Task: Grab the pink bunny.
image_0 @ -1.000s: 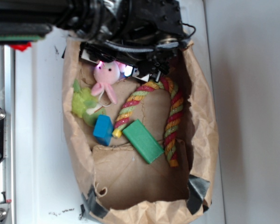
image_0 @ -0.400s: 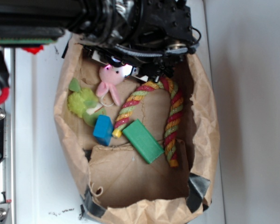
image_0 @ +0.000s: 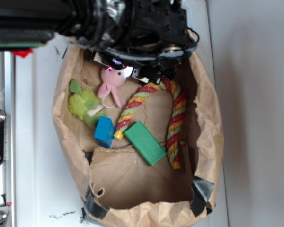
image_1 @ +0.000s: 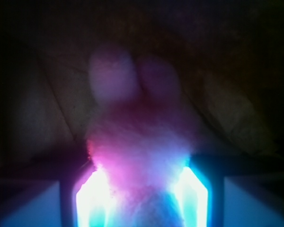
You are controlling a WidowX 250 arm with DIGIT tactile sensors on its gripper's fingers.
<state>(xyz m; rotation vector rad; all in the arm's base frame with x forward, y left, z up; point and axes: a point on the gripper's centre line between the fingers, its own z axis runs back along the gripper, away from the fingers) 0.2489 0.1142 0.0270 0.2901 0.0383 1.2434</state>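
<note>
The pink bunny (image_0: 110,87) lies in the upper left of the brown paper bag (image_0: 209,142), with its head tucked under my gripper (image_0: 117,72) and its limbs trailing toward the bag's middle. In the wrist view the bunny (image_1: 139,142) fills the gap between my two glowing fingers (image_1: 92,198), its fluff against both pads and its two ears pointing away from me. My gripper (image_1: 142,189) is shut on the bunny's head. Its face is partly hidden.
A fuzzy lime-green plush (image_0: 83,103) sits just left of the bunny. A blue block (image_0: 104,131), a green block (image_0: 144,143) and a multicoloured rope (image_0: 173,118) lie in the bag. The bag's walls stand close around the gripper. A metal rail (image_0: 0,142) runs along the left.
My gripper is still at the bunny's head, as it was a second ago. The bunny turned slightly, and the bag's left wall bulged outward.
</note>
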